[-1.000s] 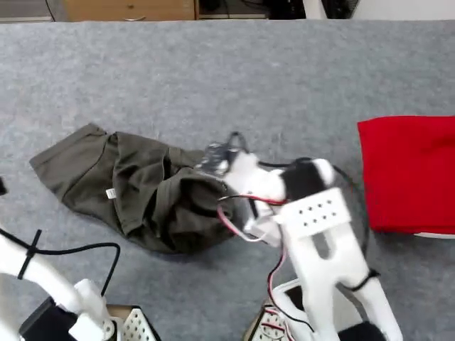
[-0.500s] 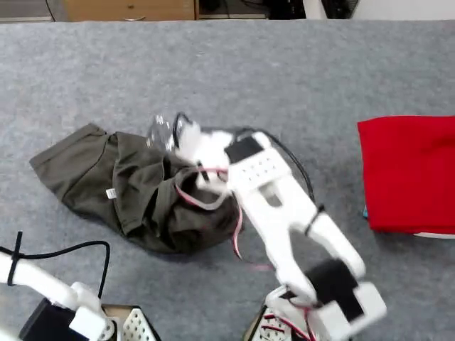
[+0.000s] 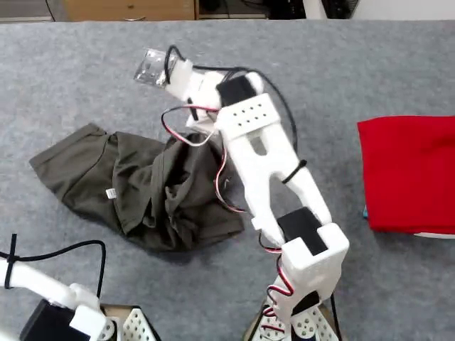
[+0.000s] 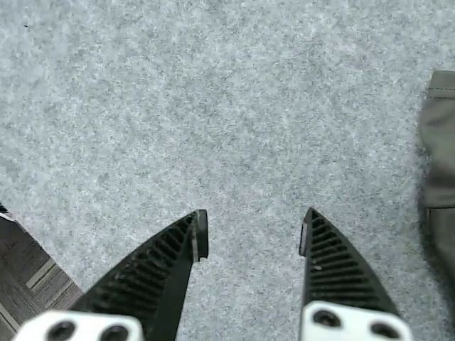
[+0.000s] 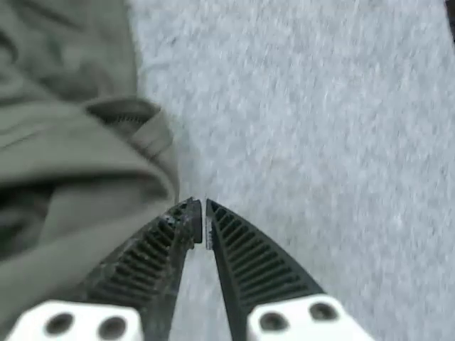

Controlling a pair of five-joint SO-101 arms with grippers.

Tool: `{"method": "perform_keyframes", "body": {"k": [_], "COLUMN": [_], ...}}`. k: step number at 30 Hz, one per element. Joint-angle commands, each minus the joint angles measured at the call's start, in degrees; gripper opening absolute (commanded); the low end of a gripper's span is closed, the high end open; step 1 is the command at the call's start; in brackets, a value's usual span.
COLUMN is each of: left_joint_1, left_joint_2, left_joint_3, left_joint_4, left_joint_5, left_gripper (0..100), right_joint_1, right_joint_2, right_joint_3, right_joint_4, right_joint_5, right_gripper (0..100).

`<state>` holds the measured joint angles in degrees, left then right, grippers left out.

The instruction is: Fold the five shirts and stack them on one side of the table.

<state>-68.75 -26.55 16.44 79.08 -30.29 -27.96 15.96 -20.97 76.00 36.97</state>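
A crumpled olive shirt [image 3: 135, 188] lies on the grey table [image 3: 320, 78], left of centre. A folded red shirt [image 3: 409, 174] rests at the right edge. My right gripper [image 3: 151, 67] hangs beyond the olive shirt's far side, above the table surface. In the right wrist view the right gripper [image 5: 205, 213] is shut with nothing between its fingers, and the olive shirt [image 5: 71, 163] lies just beside it. My left gripper [image 4: 252, 234] is open over bare table, with an edge of the olive shirt [image 4: 441, 156] off to one side. The left arm [image 3: 43, 284] sits at the near left corner.
Something white and blue [image 3: 426, 234] peeks out under the red shirt. Wooden furniture [image 3: 128, 8] stands past the table's far edge. The floor [image 4: 21, 273] shows beyond the table's edge close to my left gripper. Both arm bases [image 3: 298, 323] stand at the near edge.
My right arm swung from the olive shirt's right edge across it to the far left. The shirt's right part got shifted and rumpled. The left arm moved slightly.
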Motion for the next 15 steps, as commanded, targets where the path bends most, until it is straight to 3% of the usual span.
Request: {"method": "perform_keyframes", "body": {"k": [1,5,8,15], "left_joint_1": [-0.26,1.32,1.58,1.58], "left_joint_2": [-0.40,-0.31,-0.40,-0.31], "left_joint_3": [-0.18,-0.18,-0.18,-0.18], "left_joint_4": [-0.79,-0.79,-0.79,-0.79], "left_joint_5": [-0.09,0.00,0.00,0.00], "left_gripper": [22,22,22,22], "right_joint_1": [1.98,2.24,4.00,3.21], "right_joint_2": [-0.31,-0.22,-3.21,-15.96], "right_joint_3": [-12.26,-18.77,-15.43,10.51], "right_joint_4": [13.01,26.90,26.46,26.37], "right_joint_5": [0.26,0.18,-3.69,-4.57], "right_gripper": [2.3,2.3,2.3,2.3]}}
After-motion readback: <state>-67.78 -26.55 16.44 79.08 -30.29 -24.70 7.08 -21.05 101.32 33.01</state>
